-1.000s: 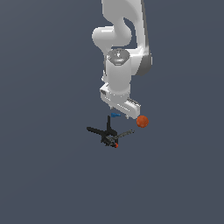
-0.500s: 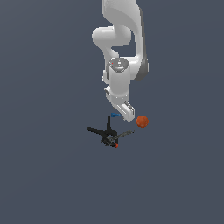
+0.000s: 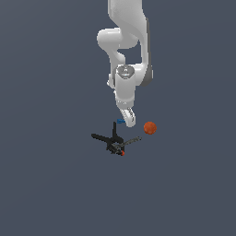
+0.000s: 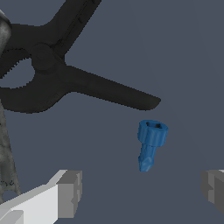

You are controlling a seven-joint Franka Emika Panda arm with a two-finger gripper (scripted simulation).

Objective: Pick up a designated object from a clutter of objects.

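Arm: white Panda, reaching down from the top of the exterior view, wrist pointed at the clutter.

Gripper: fingers spread wide apart, holding nothing; in the wrist view one grey pad shows on each side with bare surface between them. In the exterior view the gripper hangs low, just beside the bolt.

Bolt: tiny, bright blue, elongated, with a knurled socket head and a short shank. Lies on the dark grey surface, apart from both fingers and not touching the pliers. In the exterior view the bolt shows as a small blue speck just to the left of the gripper's tip, on the far side of the pliers.

Pliers: black, handles splayed, one handle tip ending near the bolt's head. In the exterior view the pliers sit near of the bolt, with a red dot at the near end.

Ball: orange-red, to the exterior view's right of the gripper, apart from the pliers.
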